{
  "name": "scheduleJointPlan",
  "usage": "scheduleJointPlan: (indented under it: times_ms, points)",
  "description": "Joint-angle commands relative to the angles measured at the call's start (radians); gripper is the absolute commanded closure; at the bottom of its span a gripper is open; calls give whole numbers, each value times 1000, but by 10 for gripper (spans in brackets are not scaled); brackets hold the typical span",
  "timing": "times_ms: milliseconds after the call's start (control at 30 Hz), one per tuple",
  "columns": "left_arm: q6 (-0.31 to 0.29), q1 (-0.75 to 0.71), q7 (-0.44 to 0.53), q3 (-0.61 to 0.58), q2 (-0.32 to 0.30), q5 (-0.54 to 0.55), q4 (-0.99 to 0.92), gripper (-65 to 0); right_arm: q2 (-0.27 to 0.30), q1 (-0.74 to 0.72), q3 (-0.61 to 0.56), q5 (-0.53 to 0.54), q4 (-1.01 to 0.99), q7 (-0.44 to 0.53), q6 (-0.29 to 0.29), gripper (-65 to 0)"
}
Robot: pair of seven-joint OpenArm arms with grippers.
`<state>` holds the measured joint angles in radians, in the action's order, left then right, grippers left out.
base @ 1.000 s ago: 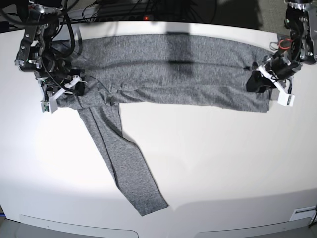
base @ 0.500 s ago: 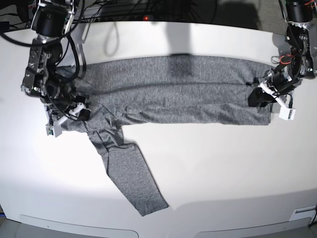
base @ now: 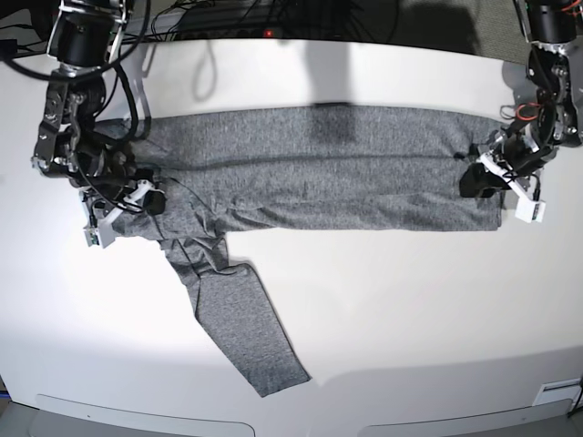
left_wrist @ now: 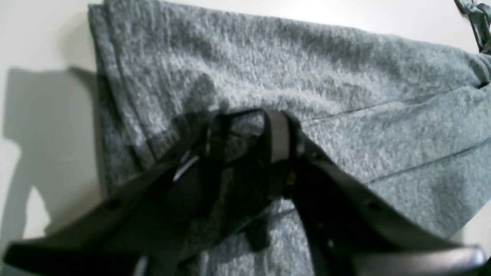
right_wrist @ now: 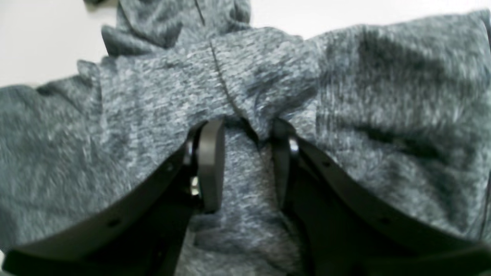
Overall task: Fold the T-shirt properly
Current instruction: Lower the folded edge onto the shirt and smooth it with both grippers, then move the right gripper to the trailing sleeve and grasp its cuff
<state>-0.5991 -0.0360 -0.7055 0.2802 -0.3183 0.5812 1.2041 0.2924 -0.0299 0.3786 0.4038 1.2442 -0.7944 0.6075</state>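
While your left tool (base: 480, 177) and right tool (base: 137, 196) each pinch the heather-grey knit long-sleeved T-shirt (base: 319, 164), lengthwise folding looks done on the white table (base: 410, 300); one sleeve and crosswise folds remain.

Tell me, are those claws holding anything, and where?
Both pinch the T-shirt: the left claw near one end's edge, the right claw on bunched fabric at the opposite end.

the whole tabletop (base: 383, 300) is seen from high above by the base view, angled downward. each wrist view is taken from just behind its gripper, very close and blurred. the shirt's hem end near the left gripper (left_wrist: 245, 126) and its bunched end near the right gripper (right_wrist: 245, 134) are shared with the base view.
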Motion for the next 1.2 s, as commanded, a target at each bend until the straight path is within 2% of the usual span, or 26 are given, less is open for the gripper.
scheduleJointPlan:
  times_ms: [0,200,367,467,700,1167]
  points:
    - [30,-15,-87,0,-12,-48,-5,-176,23,12,2,-37,-3,-69,-13,-216]
    - [30,-17,-88,0,-12,-46,-5,-176,37,14,2,26,11,-90,-12,-216]
    - [30,-35,-143,0,-11,-46,-5,-176,37,28,2,28,12,-108,-11,-216]
    - [30,-47,-142,0,-12,-30,-5,-176,37,49,2,54,14,-111,23,-216]
    - [30,-41,-111,0,-14,-1,36,-176,37,61,2,79,55,-118,28,-216]
    - [30,-41,-105,0,-15,-1,242,-176,37,28,2,79,332,-157,20,-216]
